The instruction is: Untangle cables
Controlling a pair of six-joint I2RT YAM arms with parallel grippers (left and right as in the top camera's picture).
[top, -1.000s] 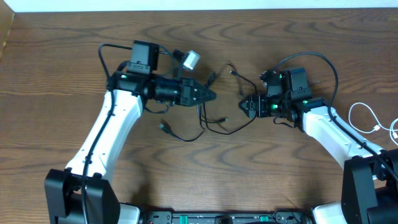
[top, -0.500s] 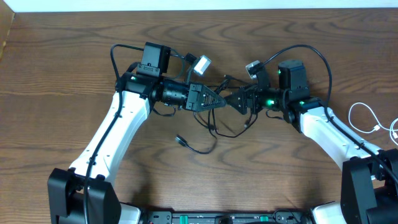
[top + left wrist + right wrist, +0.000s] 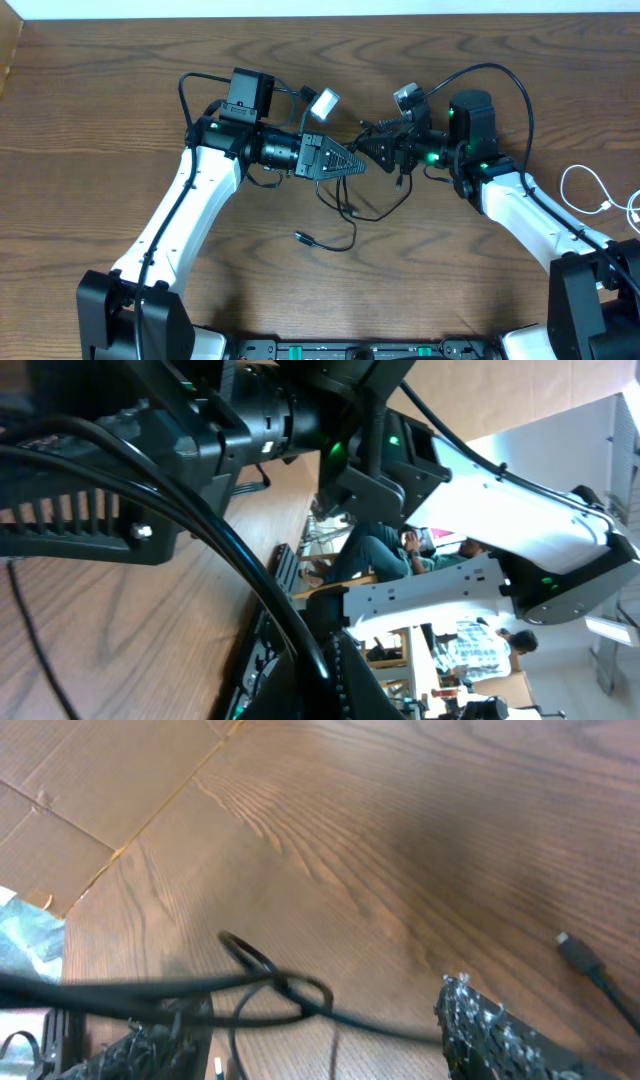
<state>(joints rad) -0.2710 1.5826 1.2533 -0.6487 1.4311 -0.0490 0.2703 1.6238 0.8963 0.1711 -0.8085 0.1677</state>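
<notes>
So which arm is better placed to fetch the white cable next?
Right, probably: the white cable lies at the right edge of the table, beside the right arm; the left arm would have to cross it.

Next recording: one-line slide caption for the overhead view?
Left tool and right tool nearly tip to tip by the looped black cable; white cable lies apart at the table's right edge.

Table (image 3: 80, 100): dark brown wood with strong grain.
Cardboard (image 3: 60, 770): flat sheets beyond the table's edge.
Person (image 3: 378, 552): seated, background.
</notes>
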